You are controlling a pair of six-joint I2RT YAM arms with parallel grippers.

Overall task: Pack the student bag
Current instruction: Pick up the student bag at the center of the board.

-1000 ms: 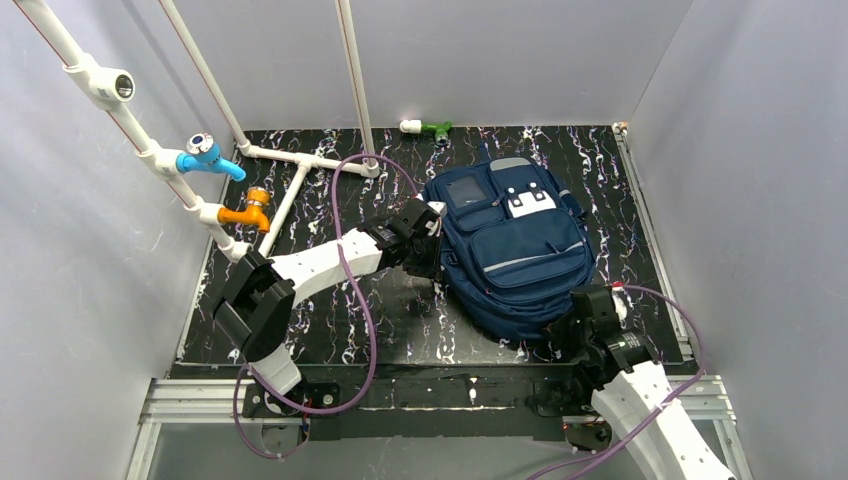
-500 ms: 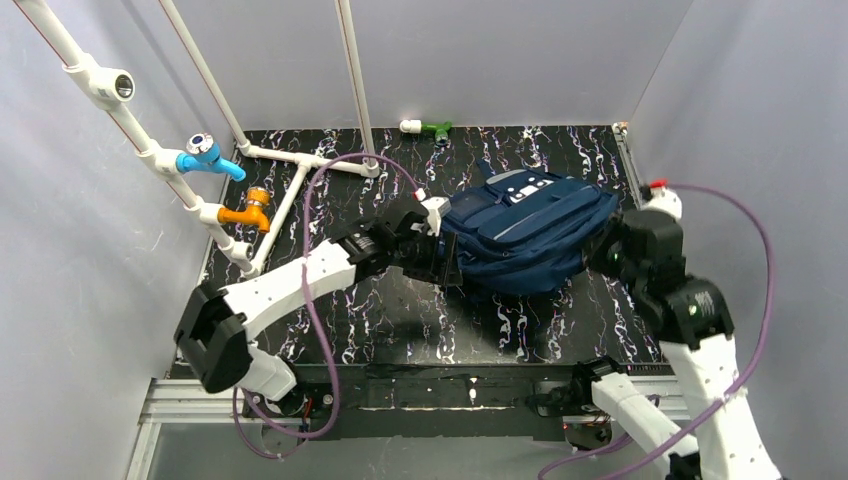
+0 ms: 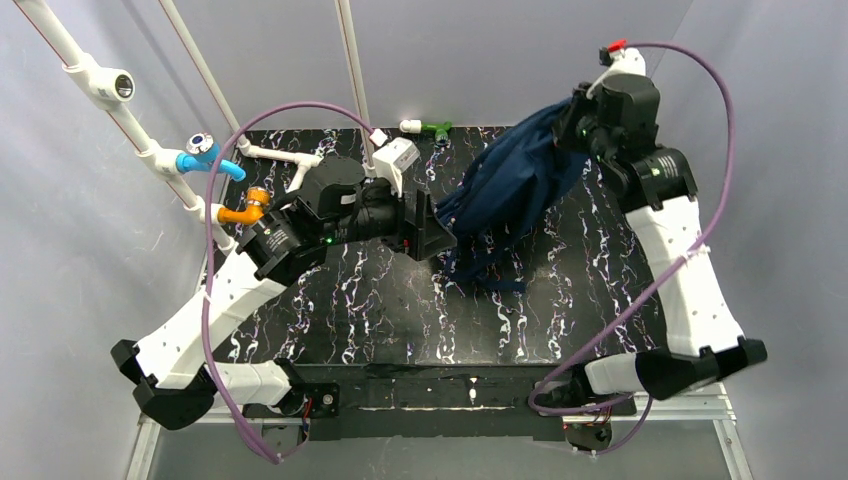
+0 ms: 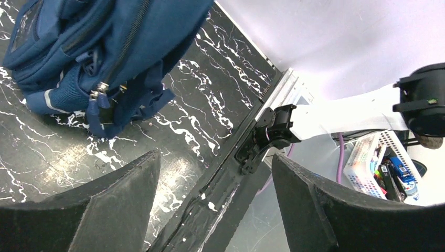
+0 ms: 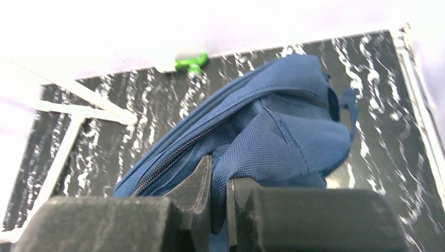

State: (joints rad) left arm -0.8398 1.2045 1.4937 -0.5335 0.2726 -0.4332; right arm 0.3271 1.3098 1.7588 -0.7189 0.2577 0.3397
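Student bag (image 3: 510, 190) hangs tilted over the far right of the table (image 3: 400, 320), lower end resting there, its top fabric pinched in the right gripper (image 5: 219, 173). Left gripper (image 4: 215, 160) stands wide, empty, nearby. Judged step: turning the bag over; next means setting it down.

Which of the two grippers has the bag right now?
The right gripper, pinched shut on a fold of the student bag, holding one end up; the left gripper stands open and empty.
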